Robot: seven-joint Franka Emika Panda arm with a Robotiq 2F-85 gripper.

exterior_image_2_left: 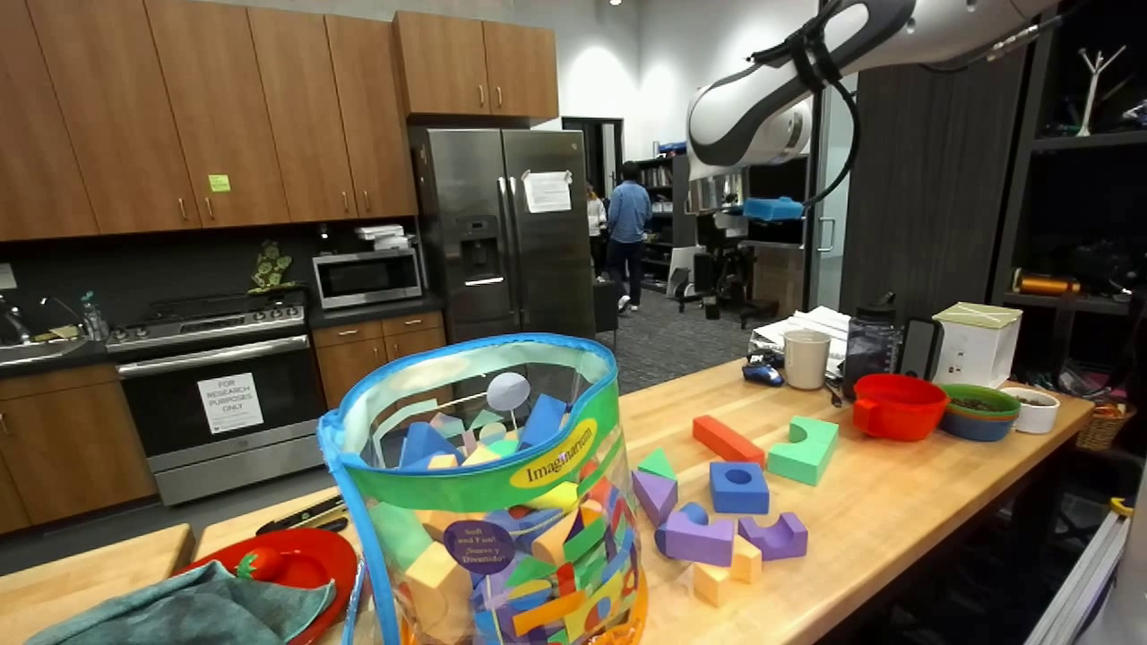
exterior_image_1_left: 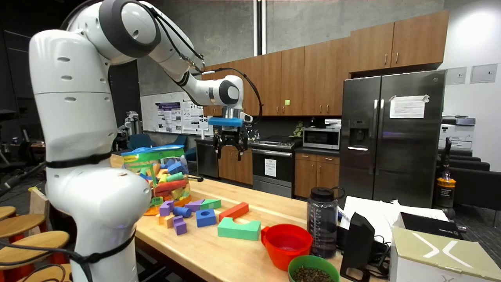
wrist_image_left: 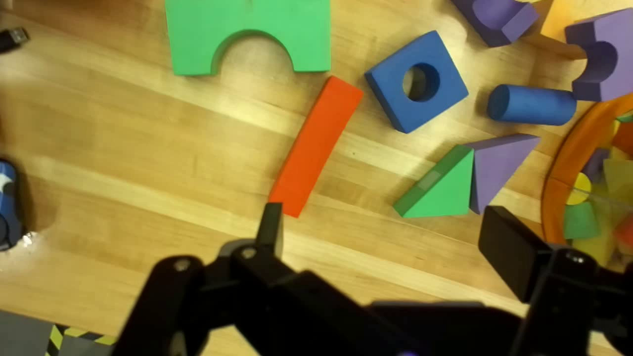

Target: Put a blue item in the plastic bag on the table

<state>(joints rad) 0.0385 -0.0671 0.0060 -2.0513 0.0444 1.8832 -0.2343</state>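
A blue square block with a round hole lies on the light wood table; it shows in both exterior views and in the wrist view. A blue cylinder lies on its side near it, partly hidden behind a purple block in an exterior view. The clear plastic bag, open at the top and full of coloured blocks, stands beside them; its orange base rim is at the right of the wrist view. My gripper is open and empty, high above the table.
A red block, green arch, green triangle and purple blocks lie around the blue ones. A red bowl, green bowl and bottle stand farther along. A red plate with a cloth lies beyond the bag.
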